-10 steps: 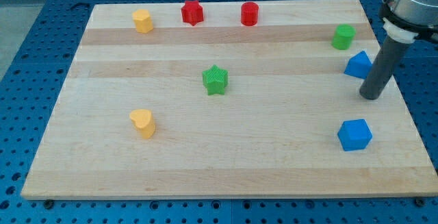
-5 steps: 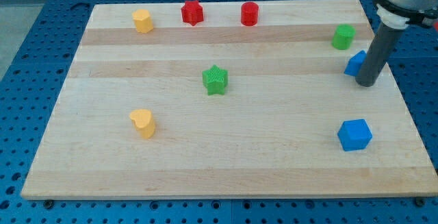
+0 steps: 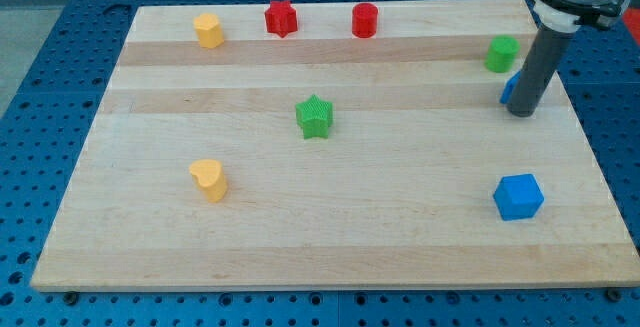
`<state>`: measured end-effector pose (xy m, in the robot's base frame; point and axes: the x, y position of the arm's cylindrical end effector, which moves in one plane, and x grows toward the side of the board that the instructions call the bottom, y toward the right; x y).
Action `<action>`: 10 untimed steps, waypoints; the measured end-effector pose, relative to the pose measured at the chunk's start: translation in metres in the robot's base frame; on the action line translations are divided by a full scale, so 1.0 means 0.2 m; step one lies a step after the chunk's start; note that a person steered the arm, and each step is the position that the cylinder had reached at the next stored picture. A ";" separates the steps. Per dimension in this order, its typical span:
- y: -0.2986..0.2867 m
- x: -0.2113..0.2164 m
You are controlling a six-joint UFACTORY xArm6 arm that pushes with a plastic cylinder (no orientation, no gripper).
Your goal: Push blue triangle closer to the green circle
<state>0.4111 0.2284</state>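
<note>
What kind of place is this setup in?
Probably a robotics lab bench: a wooden board with small coloured blocks lies on a blue perforated table, and my tip rests against a mostly hidden blue block.

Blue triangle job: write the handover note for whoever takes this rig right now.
My tip: down on the board at the view's right, directly in front of the blue triangle, hiding most of it; contact looks likely but cannot be confirmed.
Blue triangle: only a sliver shows at the rod's left edge, just below the green circle.
Green circle: near the board's upper right edge, apart from the rod.
Done: tip is at the triangle; the two blocks are close but a gap shows.
Left: nudge the triangle toward the view's top, to the green circle.
</note>
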 end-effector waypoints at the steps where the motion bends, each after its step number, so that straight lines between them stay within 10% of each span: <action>1: 0.00 -0.01; 10: 0.01 -0.06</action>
<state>0.3991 0.2296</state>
